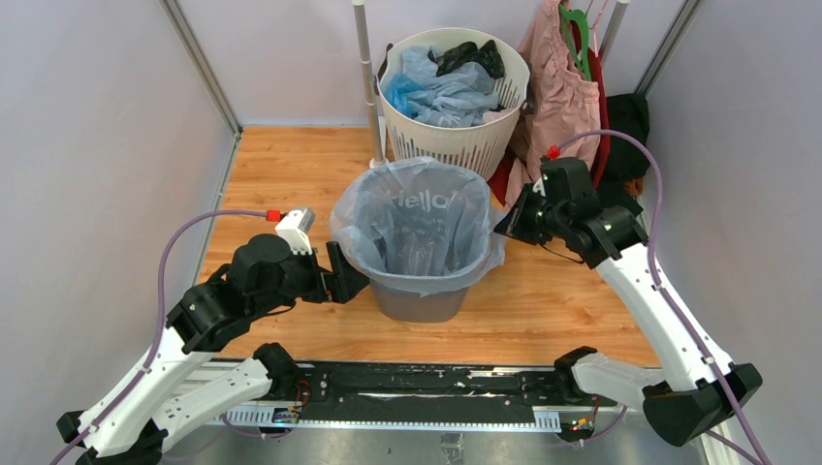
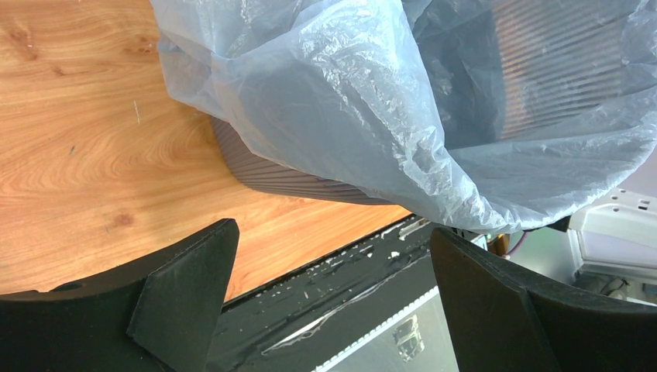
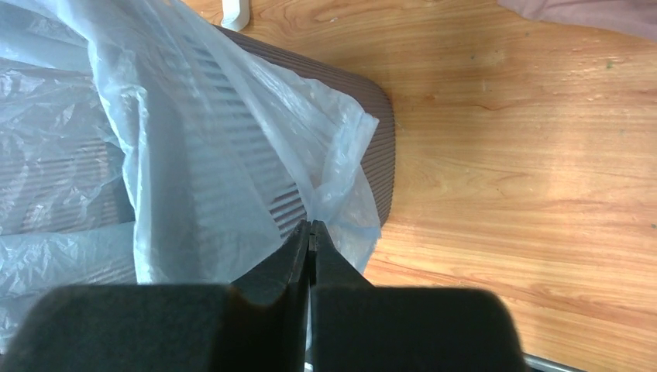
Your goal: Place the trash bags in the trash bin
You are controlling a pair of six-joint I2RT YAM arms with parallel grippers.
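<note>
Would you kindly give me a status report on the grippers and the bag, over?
Left gripper open, beside the trash bin. Right gripper shut on trash bag rim. Bag lines bin. Nothing in the way.

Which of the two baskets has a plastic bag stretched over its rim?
The dark grey bin nearer the arms, lined by a pale blue bag. The white slotted basket behind only holds crumpled bags.

The trash bag (image 1: 417,228) is seen as thin, crinkled plastic film, see-through, with glossy highlights. The trash bin (image 1: 419,305) wall is noted as dark, finely ribbed, matt. The table (image 1: 291,165) is finished in smooth wood grain with a slight sheen. The white basket (image 1: 456,147) is moulded in matt slotted plastic. The pink garment (image 1: 562,97) is soft cloth. The left pincer (image 2: 333,236) is faced with matt black pads (image 2: 186,294).
</note>
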